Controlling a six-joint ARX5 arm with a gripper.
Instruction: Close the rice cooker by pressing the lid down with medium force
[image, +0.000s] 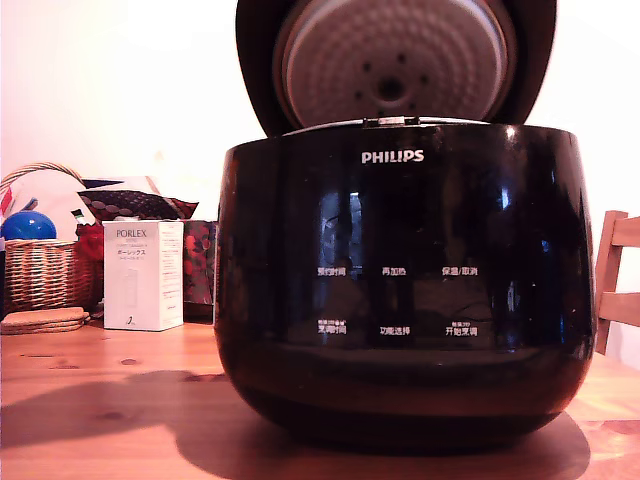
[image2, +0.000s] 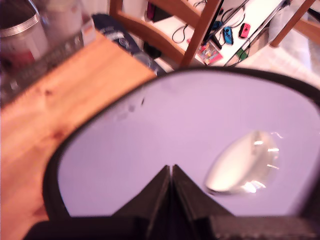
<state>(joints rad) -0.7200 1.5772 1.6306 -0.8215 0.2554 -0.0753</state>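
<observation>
Wooden table (image: 90, 385) carries the rice cooker (image: 405, 290), front and centre in the exterior view; lid (image: 395, 65) stands fully up, inner plate facing the camera. Wrist view: pincer (image2: 171, 172) clenched, empty, tips together right at the lid's pale outer face, near its oval button (image2: 245, 165). My read: push with closed tips, mid-dome, follow the hinge arc, steady pressure until the latch catches.
</observation>
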